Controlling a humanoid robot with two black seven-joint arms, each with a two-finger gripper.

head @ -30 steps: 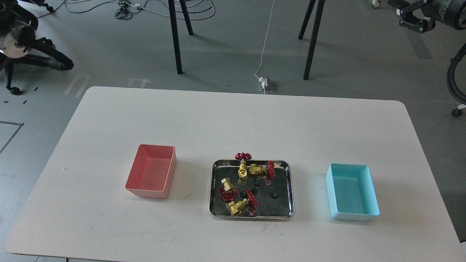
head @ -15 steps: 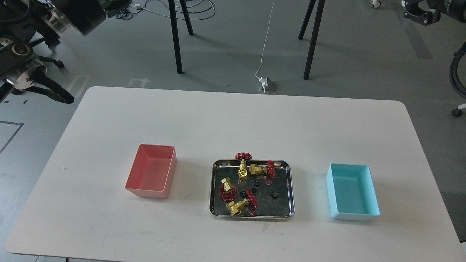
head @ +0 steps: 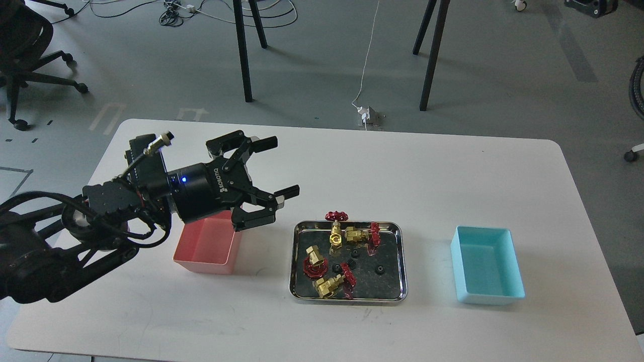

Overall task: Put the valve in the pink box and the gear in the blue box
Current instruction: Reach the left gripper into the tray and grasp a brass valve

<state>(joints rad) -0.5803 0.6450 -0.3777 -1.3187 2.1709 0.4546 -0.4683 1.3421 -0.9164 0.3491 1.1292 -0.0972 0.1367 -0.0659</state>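
The left gripper (head: 282,166) hangs with jaws spread above the pink box (head: 206,249). Four valves (head: 326,285) and small gears (head: 381,270) lie in the steel tray (head: 397,261); the blue box (head: 487,266) stands right.

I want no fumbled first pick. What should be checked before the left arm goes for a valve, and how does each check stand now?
1. Left end effector open: ok, fingers spread wide.
2. Left end effector empty: ok, nothing between the fingers.
3. Valves reachable in the tray: ok, four lie there; the nearest valve is on the left side.
4. Pink box free to receive: cannot tell, the arm covers much of it.
5. Blue box empty: ok.
6. Right end effector ready: cannot tell, only a dark part shows at the top right edge.
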